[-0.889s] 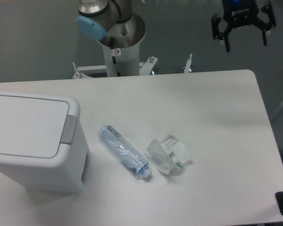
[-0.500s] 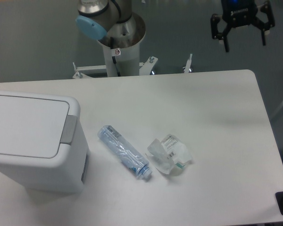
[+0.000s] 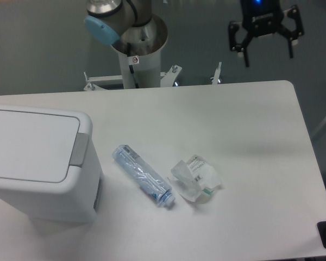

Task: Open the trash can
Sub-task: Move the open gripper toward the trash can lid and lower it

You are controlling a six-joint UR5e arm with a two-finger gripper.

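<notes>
Trash sits closed at our table's left edge: the large white boxy plastic trash can [image 3: 41, 163], its flat lid down and grey push strip [image 3: 79, 149] facing right. Right of it we see a crushed clear plastic bottle [image 3: 144, 175], then a crumpled clear wrapper [image 3: 196, 178]. Far up-right of the can, our black two-finger gripper [image 3: 267, 51] hangs with fingers spread apart, holding nothing.

1. The arm's base column [image 3: 136, 51] stands at 12 o'clock, topped by a joint with a blue cap [image 3: 101, 29].
2. The gripper [image 3: 268, 53] hangs at 1 o'clock, pointing down.
3. Its two black fingers [image 3: 245, 49] are spread wide apart, holding nothing.
</notes>
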